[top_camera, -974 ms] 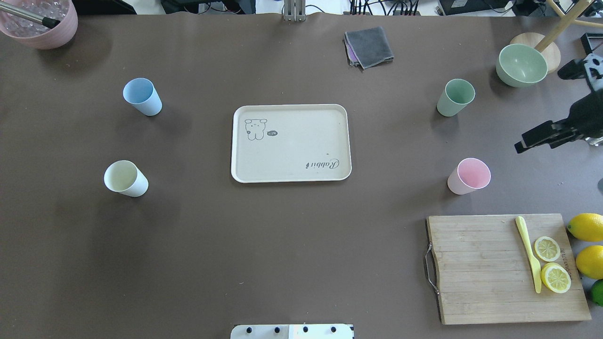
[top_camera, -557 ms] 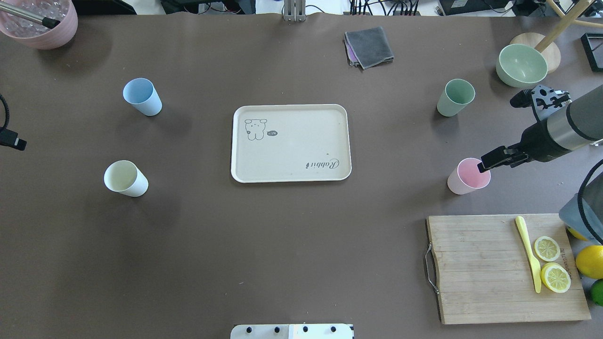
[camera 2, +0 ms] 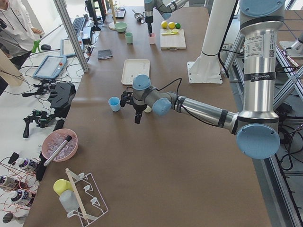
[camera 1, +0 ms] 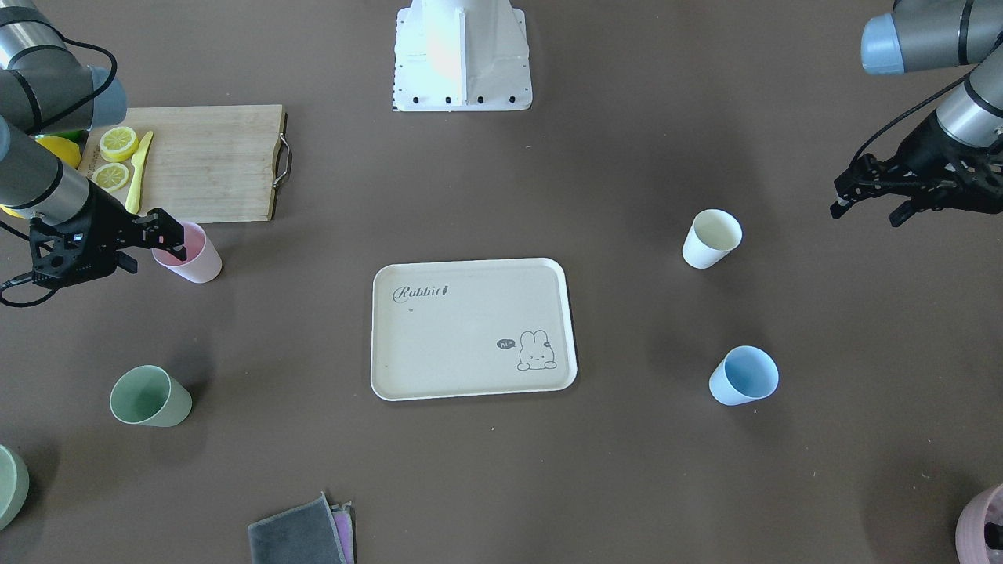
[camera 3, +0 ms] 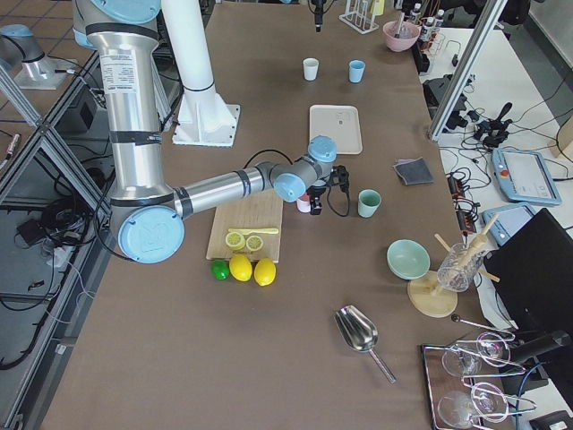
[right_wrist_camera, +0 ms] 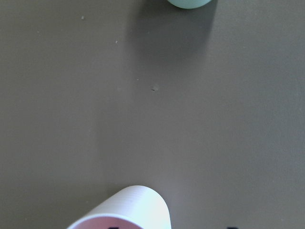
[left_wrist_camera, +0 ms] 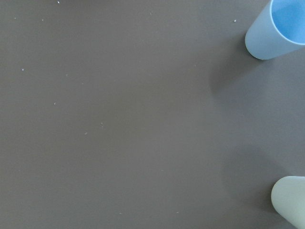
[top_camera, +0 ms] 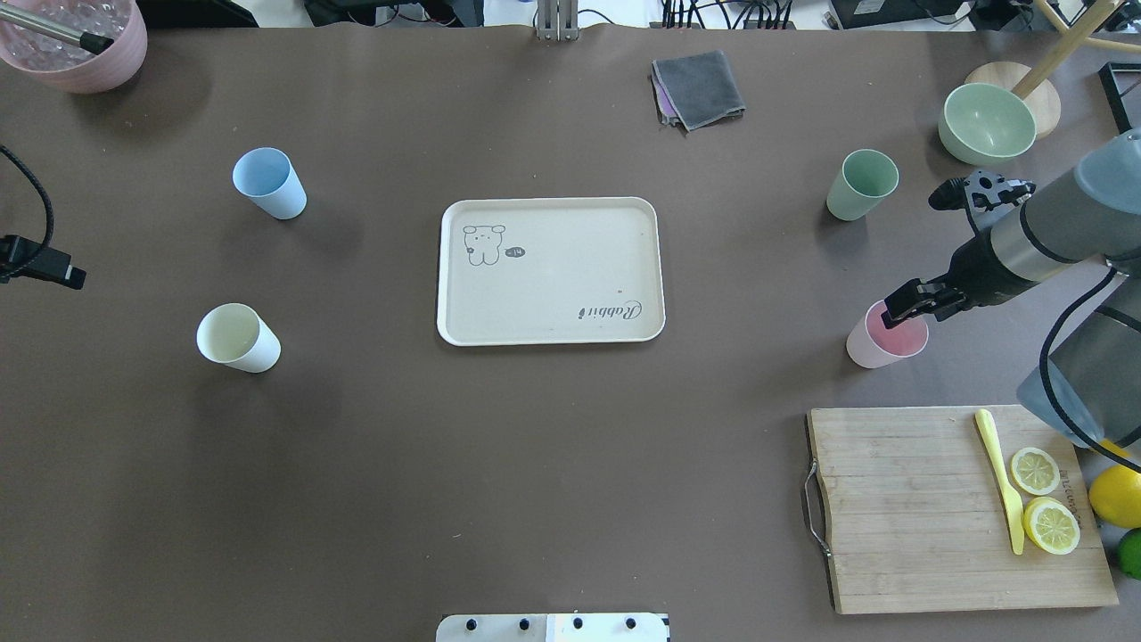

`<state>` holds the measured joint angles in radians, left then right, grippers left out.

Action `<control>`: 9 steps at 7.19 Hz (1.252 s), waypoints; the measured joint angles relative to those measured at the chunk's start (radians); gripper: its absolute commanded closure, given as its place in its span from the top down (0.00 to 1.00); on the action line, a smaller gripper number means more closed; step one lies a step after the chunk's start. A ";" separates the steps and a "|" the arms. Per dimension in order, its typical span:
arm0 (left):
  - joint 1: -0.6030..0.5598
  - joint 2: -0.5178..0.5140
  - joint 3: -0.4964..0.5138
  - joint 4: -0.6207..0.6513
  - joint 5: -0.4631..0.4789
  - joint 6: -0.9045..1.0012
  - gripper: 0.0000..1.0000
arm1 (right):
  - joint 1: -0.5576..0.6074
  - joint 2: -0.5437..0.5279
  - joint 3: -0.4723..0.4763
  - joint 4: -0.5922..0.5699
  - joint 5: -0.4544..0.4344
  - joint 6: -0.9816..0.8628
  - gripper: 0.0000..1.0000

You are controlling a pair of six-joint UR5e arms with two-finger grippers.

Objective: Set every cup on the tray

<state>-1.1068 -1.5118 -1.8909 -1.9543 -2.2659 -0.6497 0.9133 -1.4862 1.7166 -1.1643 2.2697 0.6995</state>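
The cream tray [top_camera: 551, 294] with "Rabbit" lettering lies mid-table with nothing on it; it also shows in the front view [camera 1: 470, 329]. The blue cup [top_camera: 267, 183] and the cream-white cup [top_camera: 236, 339] stand to its left. The green cup [top_camera: 860, 185] and the pink cup [top_camera: 863, 346] stand to its right. My right gripper [top_camera: 902, 308] is open over the pink cup's rim [right_wrist_camera: 138, 205], one finger above its inside. My left gripper [camera 1: 862, 205] is open, away from the cream-white cup [camera 1: 711, 237] and the blue cup [camera 1: 744, 376].
A wooden cutting board [top_camera: 909, 508] with lemon slices and a yellow knife lies at front right, with whole lemons [top_camera: 1114, 495] beside it. A green bowl [top_camera: 987, 123] stands at back right, a grey cloth [top_camera: 698, 87] at the back and a pink bowl [top_camera: 76, 40] at back left.
My right arm has swung in from the right edge and brought its gripper over the pink cup. My left gripper has come into view at the left edge. The cups have not moved.
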 measured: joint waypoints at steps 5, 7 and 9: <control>0.164 -0.004 -0.059 0.001 0.109 -0.172 0.97 | 0.005 0.035 0.013 -0.011 0.107 0.007 0.00; 0.232 -0.060 -0.031 0.002 0.139 -0.250 0.92 | 0.008 0.143 0.012 -0.018 0.130 0.105 0.00; 0.285 -0.119 0.012 0.002 0.181 -0.295 0.71 | -0.026 0.280 -0.037 -0.019 0.096 0.231 0.00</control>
<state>-0.8222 -1.6304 -1.8790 -1.9527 -2.0848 -0.9448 0.8874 -1.2063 1.6796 -1.1831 2.3656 0.9304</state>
